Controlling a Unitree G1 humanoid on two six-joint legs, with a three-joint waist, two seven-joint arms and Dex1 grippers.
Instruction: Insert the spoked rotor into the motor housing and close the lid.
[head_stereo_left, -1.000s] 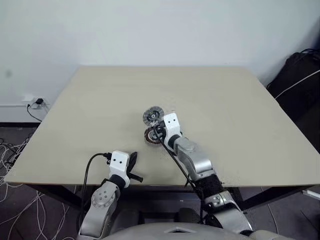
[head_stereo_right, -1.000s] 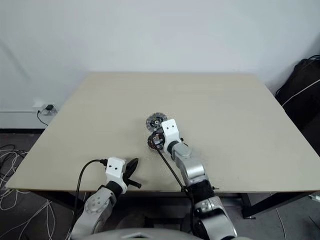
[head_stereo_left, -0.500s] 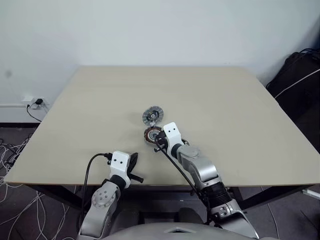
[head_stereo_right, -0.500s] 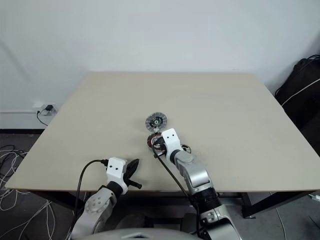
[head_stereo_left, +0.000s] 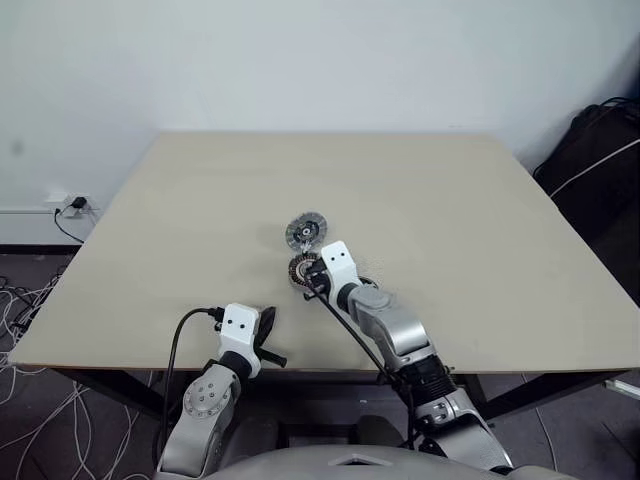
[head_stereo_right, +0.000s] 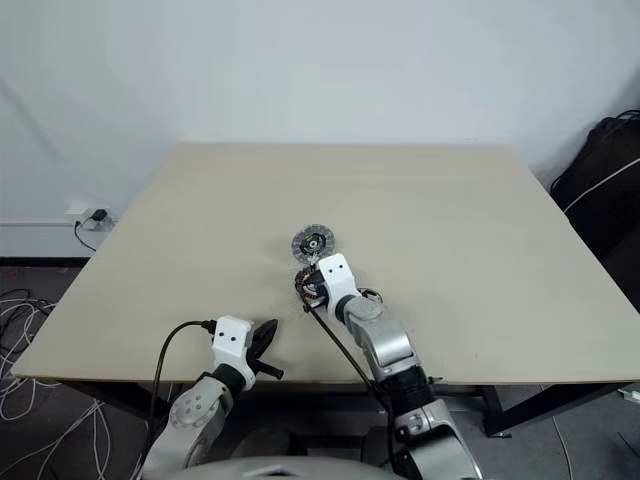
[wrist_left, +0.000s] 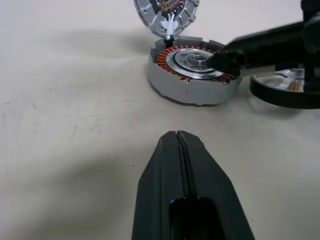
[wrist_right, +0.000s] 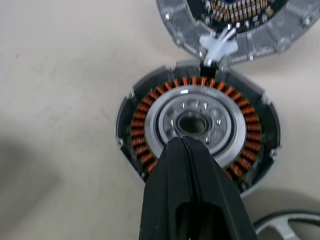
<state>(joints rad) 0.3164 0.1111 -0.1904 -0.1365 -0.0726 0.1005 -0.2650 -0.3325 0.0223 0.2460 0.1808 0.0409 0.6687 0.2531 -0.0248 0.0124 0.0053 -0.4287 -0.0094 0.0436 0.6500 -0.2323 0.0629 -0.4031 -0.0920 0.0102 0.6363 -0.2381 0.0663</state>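
The motor housing (wrist_right: 150, 125), a round cup with copper windings around a silver centre, lies on the table (head_stereo_left: 450, 200) near its middle. The lid (head_stereo_left: 306, 230), a silvery ribbed disc, lies just beyond the housing, joined to it by white wires. The spoked rotor (wrist_left: 272, 95), a dark-rimmed ring, lies on the table to the housing's right. My right gripper (wrist_right: 182, 141) is shut with nothing in it, its tip right over the housing's silver centre. My left gripper (wrist_left: 176, 135) is shut and empty near the table's front edge, pointing at the housing from a distance.
The table's front edge runs just behind my left hand. A black bag (head_stereo_left: 600, 150) with a white cable stands on the floor to the right. Loose cables (head_stereo_left: 25, 310) and a wall socket (head_stereo_left: 75, 205) are to the left of the table.
My right hand has drawn back slightly toward me, from the near edge of the lid onto the housing, and tipped a little further down. The left arm has kept still.
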